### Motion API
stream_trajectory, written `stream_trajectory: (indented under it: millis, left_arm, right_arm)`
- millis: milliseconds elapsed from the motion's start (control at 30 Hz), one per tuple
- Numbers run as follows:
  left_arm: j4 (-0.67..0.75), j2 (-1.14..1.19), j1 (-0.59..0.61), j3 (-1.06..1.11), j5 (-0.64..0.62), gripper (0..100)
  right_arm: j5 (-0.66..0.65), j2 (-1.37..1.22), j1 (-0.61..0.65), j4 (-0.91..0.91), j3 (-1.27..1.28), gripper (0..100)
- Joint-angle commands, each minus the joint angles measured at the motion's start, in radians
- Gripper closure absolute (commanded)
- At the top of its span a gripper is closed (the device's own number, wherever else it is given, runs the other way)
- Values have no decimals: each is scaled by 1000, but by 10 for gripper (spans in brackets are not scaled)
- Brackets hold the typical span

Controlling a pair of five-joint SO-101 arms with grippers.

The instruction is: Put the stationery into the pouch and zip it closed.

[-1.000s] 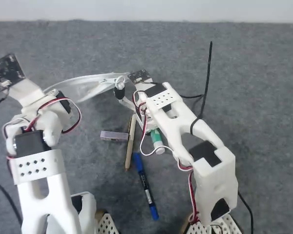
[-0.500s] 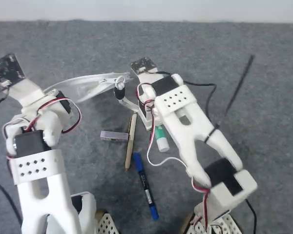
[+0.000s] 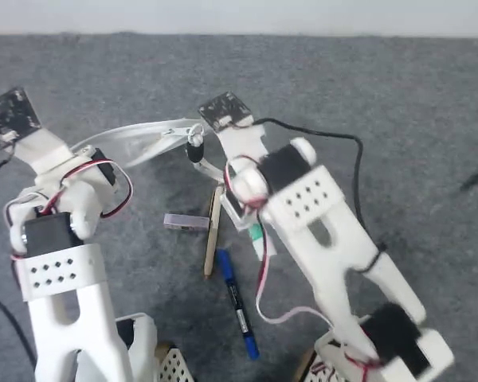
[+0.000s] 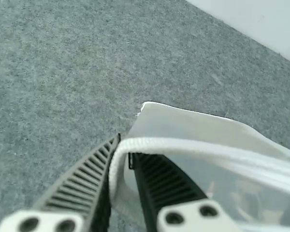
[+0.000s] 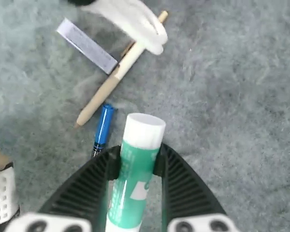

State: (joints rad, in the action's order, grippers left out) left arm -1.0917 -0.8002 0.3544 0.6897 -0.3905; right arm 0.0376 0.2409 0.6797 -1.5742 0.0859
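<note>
1. Pouch (image 3: 139, 137): clear body with a white zip edge. It sits far and left of centre and stretches from the left arm rightward toward the middle of the scene. In the left wrist view the white corner and the zip band stand above the carpet (image 4: 53, 63).
2. Left gripper (image 4: 124, 149): clenched. Its ribbed black fingers pinch the curled end of the pouch's zip band between them.
3. Small dark fitting (image 3: 195, 148): hangs at the right end of the pouch. Too small to name.
4. Glue stick (image 5: 133, 179): green body, white cap. It is in the middle of the scene, just right of the beige pen. The cap end reaches out past the fingertips.
5. Right gripper (image 5: 137, 149): grasping the glue stick, one black jaw pressed to each side of the green body.
6. Beige pen (image 3: 213, 232): lies on the carpet at centre, running near to far and slightly tilted. Its far end sits under the pouch's right end.
7. Grey block (image 3: 185, 222): small and oblong, possibly an eraser. It lies flat, immediately left of the beige pen, with its right end meeting the pen.
8. Blue pen (image 3: 238, 303): lies on the carpet nearer than the beige pen and slants toward the near right. Its far end is just beside the beige pen's near tip.
9. Carpet: grey, short pile, under all items.
10. Black cable (image 3: 334, 142): loops from the right arm toward the right.
</note>
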Motion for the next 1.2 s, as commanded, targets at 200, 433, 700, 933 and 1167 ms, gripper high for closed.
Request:
stream_trajectory:
  millis: [200, 433, 700, 933, 1167]
  left_arm:
    - [-3, 5, 8, -33, -8, 991]
    - [-3, 5, 8, -33, -8, 991]
    - [-2, 6, 8, -31, -8, 991]
    - [-2, 6, 8, -31, -8, 991]
    - [-2, 6, 8, -31, -9, 991]
  right_arm:
    - [-8, 341, 13, 348, 334, 993]
    - [6, 498, 13, 553, 529, 993]
    - [203, 599, 15, 602, 589, 993]
    - [206, 688, 51, 602, 591, 993]
    - [206, 745, 142, 631, 592, 993]
